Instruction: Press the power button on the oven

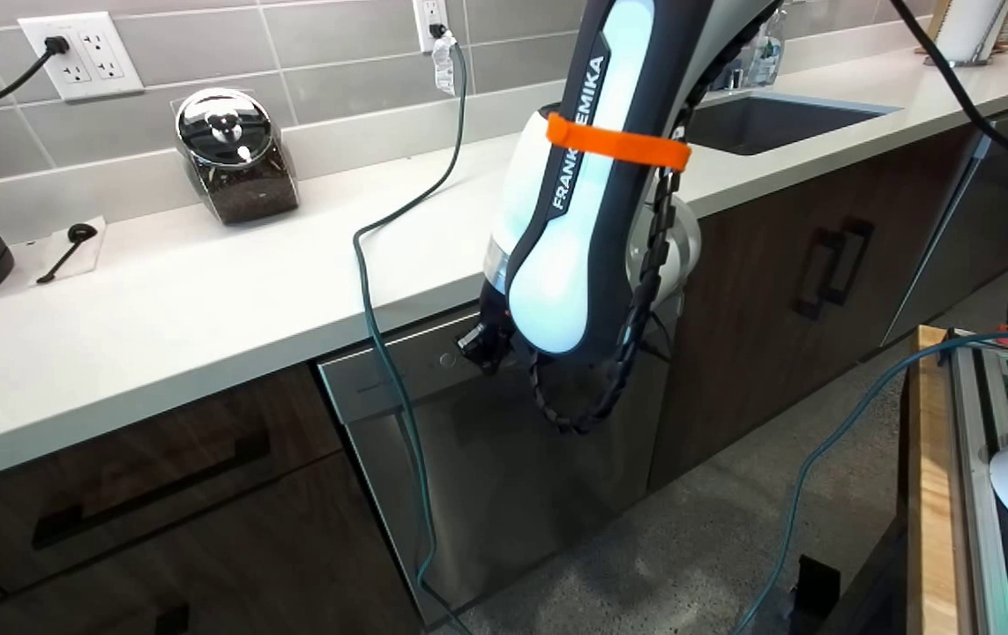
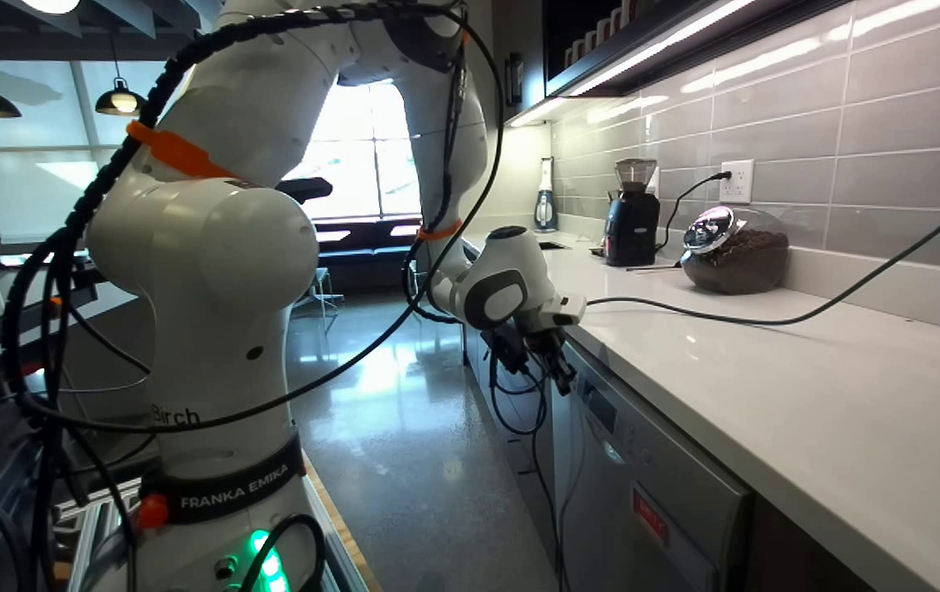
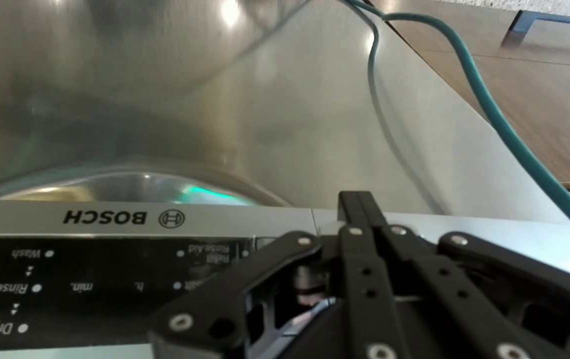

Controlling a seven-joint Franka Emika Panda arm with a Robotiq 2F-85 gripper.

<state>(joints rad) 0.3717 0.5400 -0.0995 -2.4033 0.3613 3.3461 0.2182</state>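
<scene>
The dishwasher (image 1: 512, 494) is a brushed stainless-steel front under the counter; it also shows in an exterior view (image 2: 609, 526) and fills much of the wrist view (image 3: 275, 114). Its top strip bears Bosch lettering and a dark display (image 3: 90, 299), upside down in the wrist view. A small round button (image 1: 448, 360) shows on the strip's left part in an exterior view. My gripper (image 3: 362, 199) is shut and empty, fingertips together, in front of the strip beside the display. It is just right of the round button in an exterior view (image 1: 481, 353). Contact cannot be told; the button is hidden in the wrist view.
A teal cable (image 1: 411, 432) hangs from the counter across the dishwasher front; it also shows in the wrist view (image 3: 494, 114). The white counter's edge (image 1: 204, 384) overhangs the strip. A glass jar (image 1: 243, 168) stands on the counter. Dark cabinets (image 1: 759, 291) flank the dishwasher.
</scene>
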